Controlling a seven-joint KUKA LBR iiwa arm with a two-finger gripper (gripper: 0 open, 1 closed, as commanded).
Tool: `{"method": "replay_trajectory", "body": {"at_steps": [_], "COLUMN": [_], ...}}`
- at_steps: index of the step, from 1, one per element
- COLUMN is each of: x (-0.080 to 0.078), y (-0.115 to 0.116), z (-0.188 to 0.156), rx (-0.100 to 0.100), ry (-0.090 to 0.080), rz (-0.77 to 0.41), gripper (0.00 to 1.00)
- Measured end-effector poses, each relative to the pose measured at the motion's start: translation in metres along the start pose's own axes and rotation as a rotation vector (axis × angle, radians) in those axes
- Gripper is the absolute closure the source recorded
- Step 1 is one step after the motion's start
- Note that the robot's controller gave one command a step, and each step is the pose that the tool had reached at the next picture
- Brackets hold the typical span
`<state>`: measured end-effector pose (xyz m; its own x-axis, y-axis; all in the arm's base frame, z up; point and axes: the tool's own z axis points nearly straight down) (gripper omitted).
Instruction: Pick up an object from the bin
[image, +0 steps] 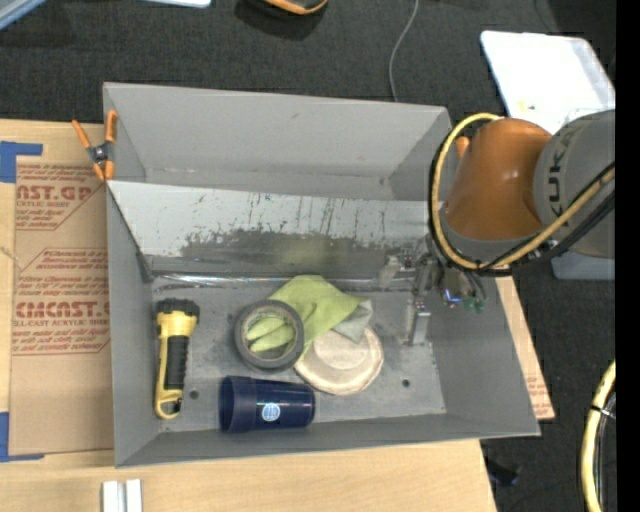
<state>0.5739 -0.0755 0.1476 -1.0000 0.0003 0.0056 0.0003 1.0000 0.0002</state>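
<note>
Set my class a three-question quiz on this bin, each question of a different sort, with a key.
1. True or false: the blue cup lies on its side.
2. Which thing lies nearest the gripper? A. torch B. white disc C. blue cup
3. Fill in: through the hole of the tape roll shows a ____ cloth.

Key: 1 true; 2 B; 3 green.
</note>
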Motion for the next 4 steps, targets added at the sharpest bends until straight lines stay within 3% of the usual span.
{"method": "replay_trajectory", "body": {"at_steps": [1,2,3,4], "x": [-0.002,-0.001,-0.002,0.012], "y": [0.000,0.066,0.072,0.099], "z": [-0.005,0.065,0.071,0.019], "rx": [0.001,0.001,0.003,0.002], "ry": [-0.008,-0.006,-0.007,-0.005], "rz": [-0.001,-0.047,-0.097,-0.441], "gripper": [0.00,0.00,0.00,0.00]}}
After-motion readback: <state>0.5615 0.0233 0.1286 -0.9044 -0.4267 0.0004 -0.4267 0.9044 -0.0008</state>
